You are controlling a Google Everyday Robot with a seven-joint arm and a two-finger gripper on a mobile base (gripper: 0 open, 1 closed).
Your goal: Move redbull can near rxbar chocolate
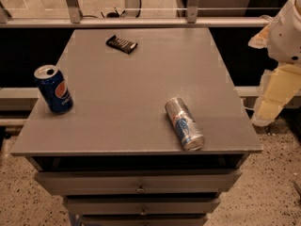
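On the left of the flat grey bench (117, 105) stands a wide dark-blue Pepsi can (54, 89), upright near the left edge. It is not part of my job, so it can wait there.

Further back and a bit to the right lies the rxbar chocolate (122, 44), a small flat bar in a black wrapper, close to the far edge.

The redbull can (184, 124), slim silver metal with blue panels, lies on its side near the front edge, well apart from the bar. Lying down like that, I think it could roll if I bump it.

My pale yellow gripper (272, 98) hangs past the right side of the bench, touching none of these things. It is partly turned away, but it is spread apart. My white arm (289, 27) is cut off by the edge. The letters on the bar are too small to read.
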